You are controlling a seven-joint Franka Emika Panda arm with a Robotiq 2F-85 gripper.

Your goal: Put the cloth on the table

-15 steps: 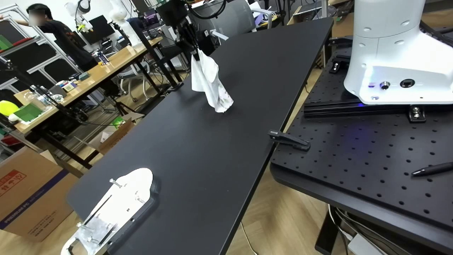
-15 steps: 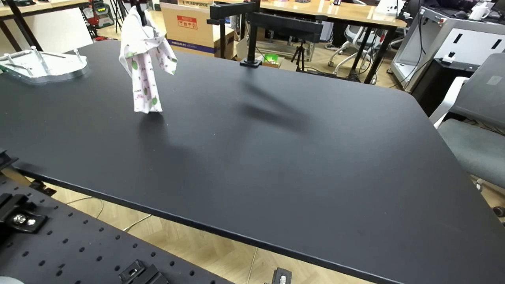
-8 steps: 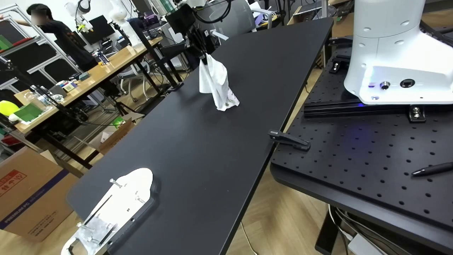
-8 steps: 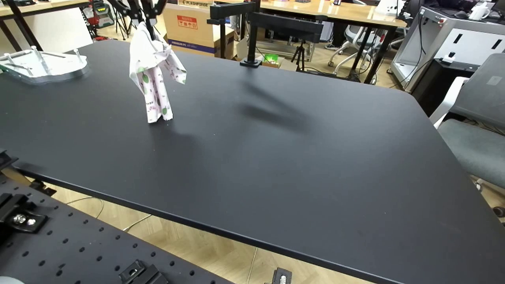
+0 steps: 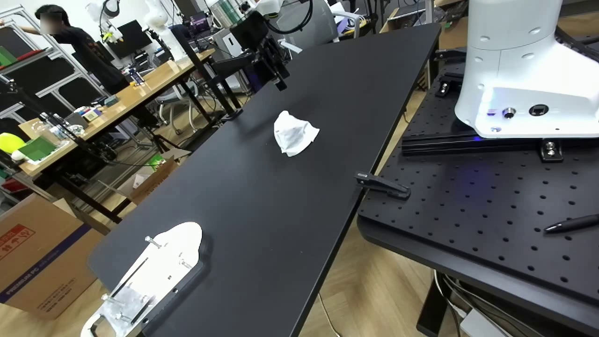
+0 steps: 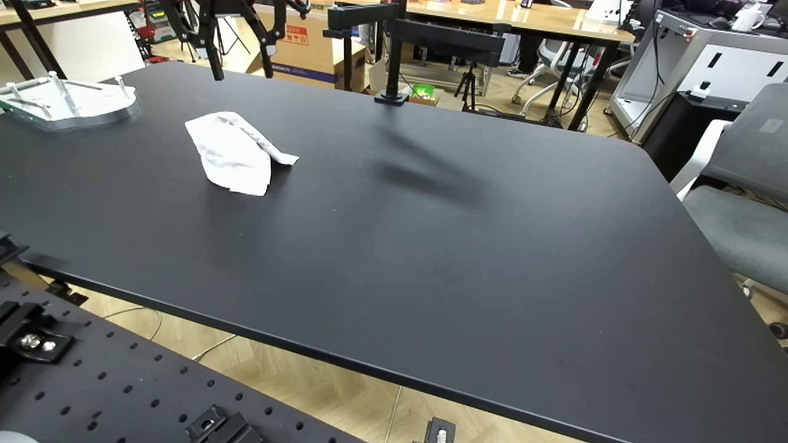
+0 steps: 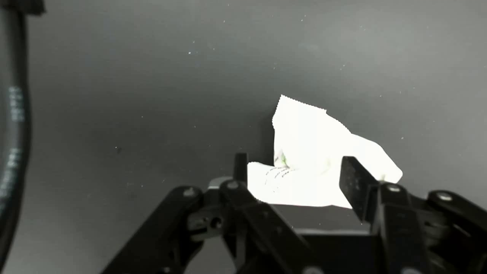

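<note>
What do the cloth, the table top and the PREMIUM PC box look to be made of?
Cloth: thin, matte fabric, perhaps microfibre; soft folds and zigzag-cut edges show.
Table top: smooth, satin black, possibly laminate; soft sheen, no visible grain.
Box: dull cardboard, most likely, judging by its brown, printed faces.

Lies on the black table (image 6: 431,264) as a crumpled white cloth (image 6: 234,154), partly folded over itself, with a narrow flap jutting out and a spot of green print showing
</note>
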